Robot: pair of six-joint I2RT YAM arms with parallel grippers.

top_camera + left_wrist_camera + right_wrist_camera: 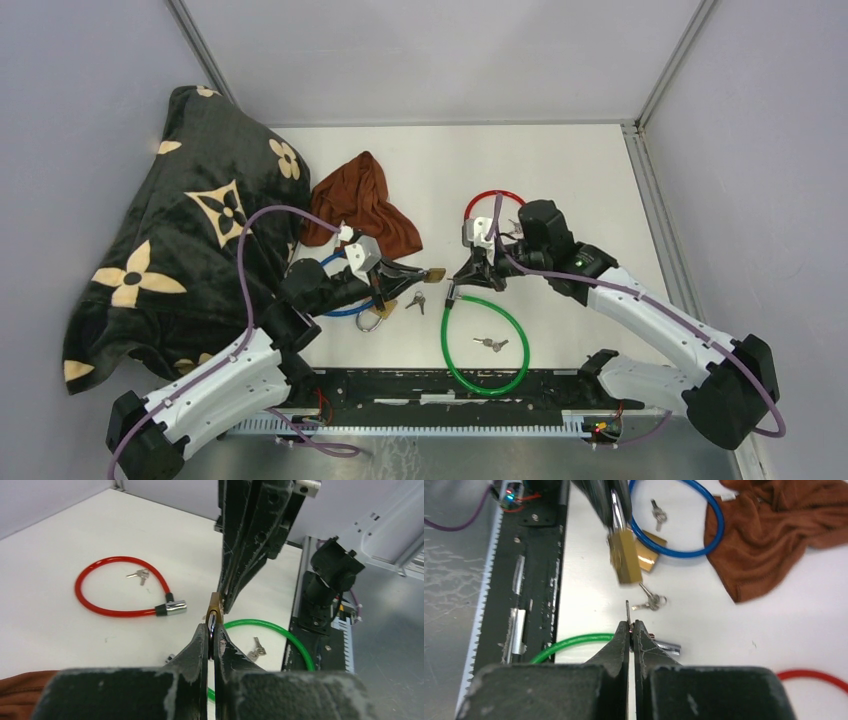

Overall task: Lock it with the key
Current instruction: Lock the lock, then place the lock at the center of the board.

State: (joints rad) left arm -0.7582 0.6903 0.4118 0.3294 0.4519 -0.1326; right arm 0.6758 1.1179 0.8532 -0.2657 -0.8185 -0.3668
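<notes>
The left end effector (213, 632) clenches the shackle of the brass padlock (624, 564), holding it above the counter (560, 180). The right end effector (630, 628) pinches a key (627, 610), whose tip is near the padlock.

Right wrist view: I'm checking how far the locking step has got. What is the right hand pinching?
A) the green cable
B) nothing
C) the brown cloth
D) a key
D: a thin key sticks out of the shut right hand, pointing toward the brass padlock that the left hand holds.
</notes>
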